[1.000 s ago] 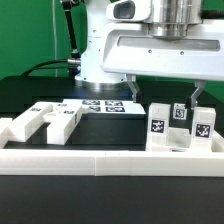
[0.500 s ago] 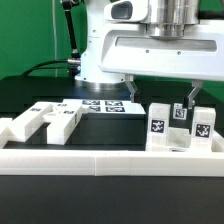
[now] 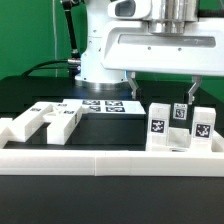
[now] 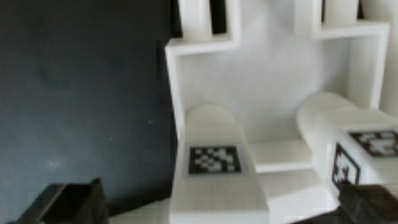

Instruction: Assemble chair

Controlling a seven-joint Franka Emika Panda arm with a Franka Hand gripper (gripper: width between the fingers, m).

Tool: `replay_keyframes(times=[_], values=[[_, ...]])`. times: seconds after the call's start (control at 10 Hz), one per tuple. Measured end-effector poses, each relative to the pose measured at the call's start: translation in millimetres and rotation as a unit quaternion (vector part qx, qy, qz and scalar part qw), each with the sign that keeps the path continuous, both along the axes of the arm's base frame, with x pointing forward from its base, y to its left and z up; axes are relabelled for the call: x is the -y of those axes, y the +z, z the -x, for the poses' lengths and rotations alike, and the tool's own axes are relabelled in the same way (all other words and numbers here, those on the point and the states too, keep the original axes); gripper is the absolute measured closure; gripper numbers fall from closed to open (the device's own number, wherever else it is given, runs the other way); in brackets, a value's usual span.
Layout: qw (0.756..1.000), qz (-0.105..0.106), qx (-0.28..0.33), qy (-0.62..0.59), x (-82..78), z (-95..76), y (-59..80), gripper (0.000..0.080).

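Two dark fingers (image 3: 130,92) of the gripper (image 3: 160,96) are standing spread wide, though not fully, and nothing is sitting between them. The gripper is hanging from the white arm (image 3: 150,50), low over the chair (image 3: 180,138). One finger is hanging clear of the chair, off its side toward the exterior view's left. The other is reaching down just behind the posts (image 3: 157,122), close to the middle one; whether it is touching cannot be told.

In the wrist view both fingers are showing, one of them over the dark table, just beside the chair's white slab (image 4: 222,80). Two tagged posts are rising from that slab.

The chair is standing at the exterior view's right, on the near part of the black table (image 3: 20,90). Its three upright posts are each carrying a small black-and-white tag, with the middle one set farther back than the two outer ones.

Just in front of the chair, a long low white rail (image 3: 100,160) is running across the near edge of the scene.

The marker board (image 3: 103,105) is lying flat on the table, farther back and toward the exterior view's left of the chair.

Several loose parts (image 3: 45,120), white and blocky, are lying at the exterior view's left behind the rail, well apart from the chair.
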State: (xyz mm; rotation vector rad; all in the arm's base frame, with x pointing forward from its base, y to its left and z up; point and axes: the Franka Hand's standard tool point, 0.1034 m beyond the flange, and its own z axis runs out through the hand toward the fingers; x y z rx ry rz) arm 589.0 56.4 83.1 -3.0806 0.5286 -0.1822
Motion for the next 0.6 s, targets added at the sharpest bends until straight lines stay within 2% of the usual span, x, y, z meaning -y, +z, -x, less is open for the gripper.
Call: replay_keyframes(times=[0.1,0.5,0.6], values=[[1.000,0.002,0.001,0.000,1.6,2.2,-3.8,0.0151],[1.000,0.002,0.004,0.000,1.5,1.3,-4.3,0.0151],[1.000,0.008,0.025,0.005,1.3,4.3,-10.5,0.0151]])
